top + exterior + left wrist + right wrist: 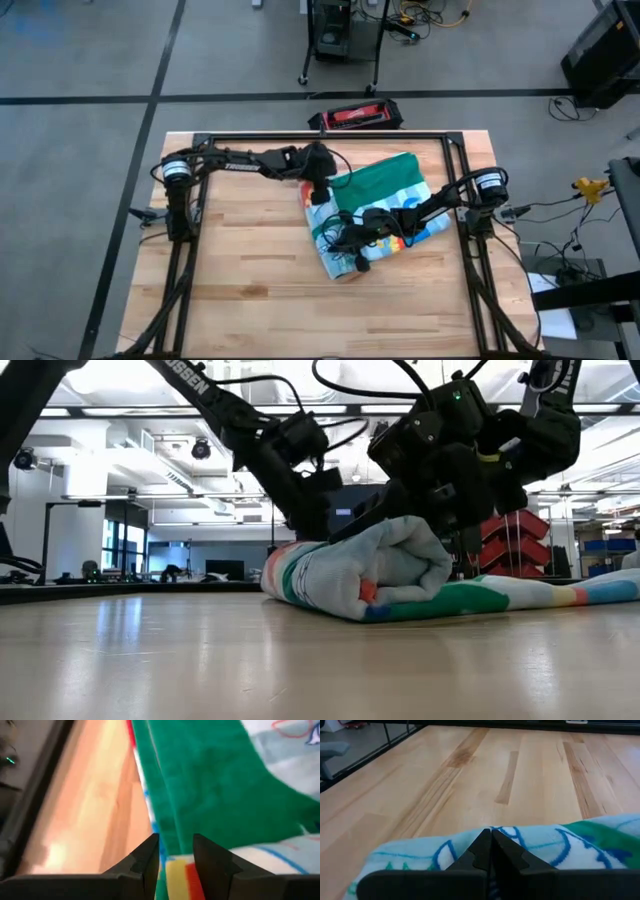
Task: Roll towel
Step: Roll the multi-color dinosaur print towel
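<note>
Your right pincer (491, 851) has its fingers pressed fully together with nothing between them, and it bears down on the rolled front of the towel (372, 215); judged from how it sits, you are using it as a blunt pusher to keep the roll tight and tip it onward, not as a clamp. Your left pincer (176, 857) stands narrowly parted at the towel's far-left edge, with the striped hem showing in the slot between its fingers; whether they actually nip the cloth you cannot tell from this angle, but its place there looks meant to pin or steady that end so the roll does not skew. Moving out from both, the towel lies right of the middle of the desk (240, 290), its near end already curled into a thick roll that the low view shows as a rounded hump, while the far part is flat with the green back turned up. That flat stretch suggests the rolling is about half done. Beyond the desk's far edge a red and black case (356, 116) lies on the floor, well apart from the work. By count: one towel, two arms each with one pincer, one desk, one case.
</note>
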